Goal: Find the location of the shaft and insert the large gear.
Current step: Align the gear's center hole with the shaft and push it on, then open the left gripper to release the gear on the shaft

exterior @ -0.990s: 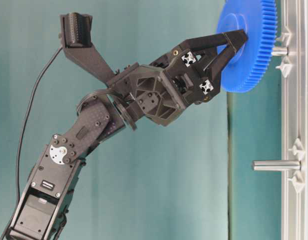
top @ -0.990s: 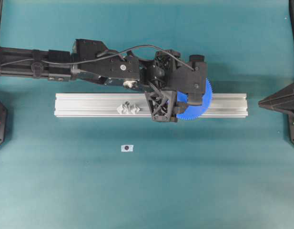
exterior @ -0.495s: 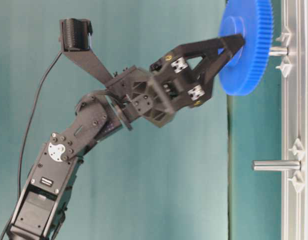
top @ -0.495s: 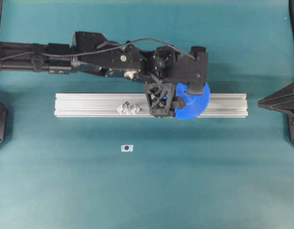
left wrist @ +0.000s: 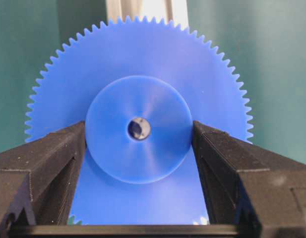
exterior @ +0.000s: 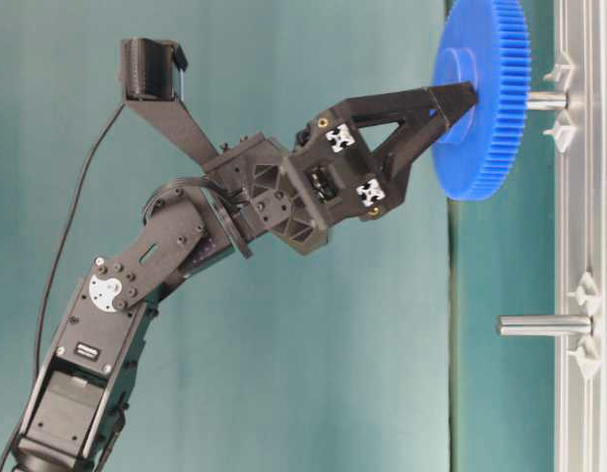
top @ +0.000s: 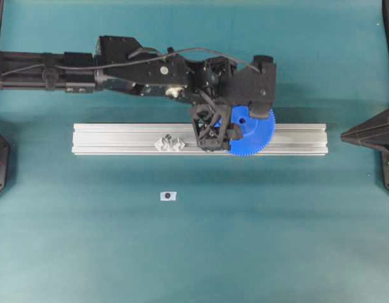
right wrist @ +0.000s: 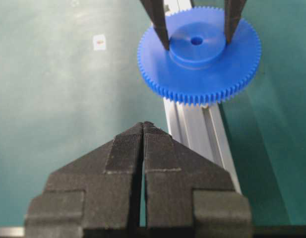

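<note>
The left gripper is clasping the gear by its raised hub, one finger pressing the hub at 9 o'clock and the other at 3 o'clock in the left wrist view, the jaws standing wide enough to span the hub. In the overhead view the gear is lying over the rail, its teeth overhanging the rail's edge at 6 o'clock, with the gripper body at 9 o'clock of it. In the table-level view the gear is sitting face-on to the shaft, whose free end is meeting the gear's far face between two spaced clear tabs; whether the pin is entering the centre hole cannot be told. A second pin is standing farther along the rail, toward 6 o'clock. The right gripper is resting with its fingertips pressed together, holding nothing. A small white tag is lying on the table, apart from the rail.
</note>
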### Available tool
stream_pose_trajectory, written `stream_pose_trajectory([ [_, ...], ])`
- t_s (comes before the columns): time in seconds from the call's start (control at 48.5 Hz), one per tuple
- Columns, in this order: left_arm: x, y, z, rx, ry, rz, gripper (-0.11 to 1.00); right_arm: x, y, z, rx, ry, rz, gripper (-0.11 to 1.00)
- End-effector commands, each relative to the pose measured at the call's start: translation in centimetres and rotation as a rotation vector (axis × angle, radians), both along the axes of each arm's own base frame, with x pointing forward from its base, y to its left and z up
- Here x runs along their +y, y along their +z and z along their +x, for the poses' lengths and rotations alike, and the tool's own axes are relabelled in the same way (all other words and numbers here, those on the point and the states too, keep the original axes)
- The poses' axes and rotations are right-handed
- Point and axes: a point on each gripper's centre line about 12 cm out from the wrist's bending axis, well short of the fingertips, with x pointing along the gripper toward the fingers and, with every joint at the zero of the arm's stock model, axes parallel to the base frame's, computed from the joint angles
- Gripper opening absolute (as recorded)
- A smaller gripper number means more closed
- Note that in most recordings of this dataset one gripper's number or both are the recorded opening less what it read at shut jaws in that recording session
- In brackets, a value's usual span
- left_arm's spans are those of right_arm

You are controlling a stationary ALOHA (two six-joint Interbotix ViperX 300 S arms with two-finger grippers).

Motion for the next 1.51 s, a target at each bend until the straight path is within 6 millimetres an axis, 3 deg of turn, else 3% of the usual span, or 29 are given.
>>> stream_pose_trajectory([
  [0.0,1.0,1.3,0.1,-0.03,0.017,0.007,0.73,-0.1,0.4,0.2,-0.011,-0.007,0.008,-0.01],
  [0.515,1.5,1.1,-0.2,-0.011,0.033,0.001,0.73,-0.1,0.4,0.2,-0.013,-0.007,0.008,-0.01],
  [1.031,1.6,2.4,0.8,-0.051,0.039,0.002,0.73,-0.1,0.4,0.2,-0.011,-0.007,0.008,-0.01],
  [1.216,1.6,2.8,0.9,-0.063,0.05,-0.004,0.9,-0.1,0.4,0.2,-0.011,-0.007,0.008,-0.01],
  [1.485,1.3,3.1,1.2,-0.073,0.043,-0.004,0.91,-0.1,0.3,0.2,-0.009,-0.007,0.008,-0.01],
])
